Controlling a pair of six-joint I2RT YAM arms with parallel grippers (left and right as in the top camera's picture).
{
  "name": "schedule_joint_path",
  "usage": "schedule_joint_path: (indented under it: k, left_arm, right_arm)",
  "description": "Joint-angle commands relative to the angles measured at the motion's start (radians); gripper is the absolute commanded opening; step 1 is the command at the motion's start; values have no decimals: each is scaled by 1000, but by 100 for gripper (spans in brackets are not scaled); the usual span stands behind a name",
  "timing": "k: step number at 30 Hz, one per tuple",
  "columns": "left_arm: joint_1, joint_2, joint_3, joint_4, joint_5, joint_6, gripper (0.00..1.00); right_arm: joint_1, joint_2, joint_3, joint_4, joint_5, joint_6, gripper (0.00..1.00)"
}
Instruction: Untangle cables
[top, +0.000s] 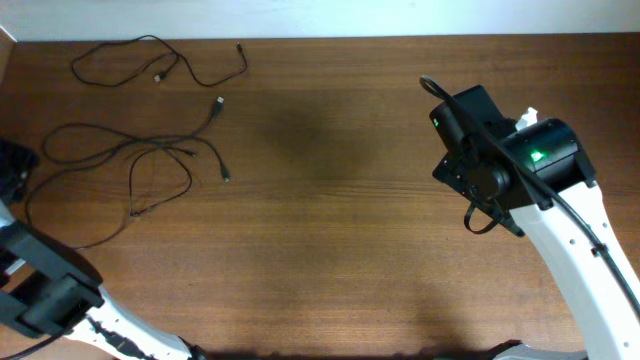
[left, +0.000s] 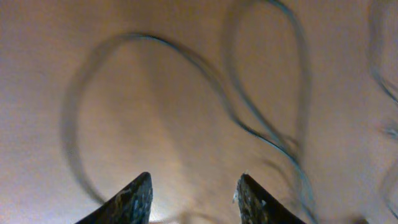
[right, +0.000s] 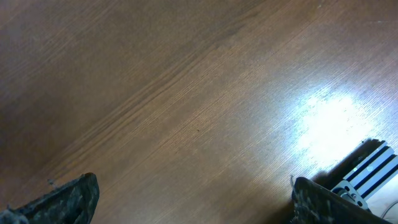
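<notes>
Thin black cables lie at the table's far left. One cable (top: 160, 62) lies apart as a loose loop near the back edge. The other cables (top: 150, 160) cross each other in loose loops below it, with a plug end (top: 219, 103) pointing right. In the left wrist view, blurred cable loops (left: 249, 124) lie on the wood ahead of my left gripper (left: 194, 186), which is open and empty. It shows as a dark shape at the left edge of the overhead view (top: 14, 168), beside the crossing cables. My right gripper (right: 193, 193) is wide open and empty over bare wood, far from the cables.
The right arm (top: 500, 150), with its own thicker black cable, reaches over the table's right side. The left arm's white links (top: 60, 290) sit at the front left corner. A metal fitting (right: 367, 174) shows at the right wrist view's lower right.
</notes>
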Motion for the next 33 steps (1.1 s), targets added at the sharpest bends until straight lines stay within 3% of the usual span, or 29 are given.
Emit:
schedule_joint_path:
  k: [1, 7, 9, 10, 19, 23, 25, 26, 33]
  left_arm:
    - [-90, 53, 24, 9, 165, 43, 55]
    - [-262, 159, 23, 86, 145, 42, 63]
    - [-310, 184, 23, 121, 143, 42, 70]
    - [-342, 192, 23, 142, 132, 43, 81]
    - [-467, 197, 23, 206, -229, 43, 80]
    - [-478, 209, 22, 208, -269, 43, 62]
    - [-477, 220, 22, 207, -269, 43, 62]
    - [-477, 226, 22, 204, -269, 43, 70]
    - [-477, 264, 22, 197, -269, 43, 70]
  right_arm:
    - [-1, -6, 8, -3, -2, 2, 98]
    - [-1, -6, 8, -3, -2, 2, 98]
    - [-1, -6, 8, -3, -2, 2, 98]
    - [-1, -6, 8, -3, -2, 2, 98]
    - [-1, -6, 8, -3, -2, 2, 98]
    - [-1, -6, 8, -3, -2, 2, 98]
    - [-1, -6, 8, -3, -2, 2, 98]
    - [-1, -6, 8, -3, -2, 2, 98]
    - [-1, -6, 8, -3, -2, 2, 98]
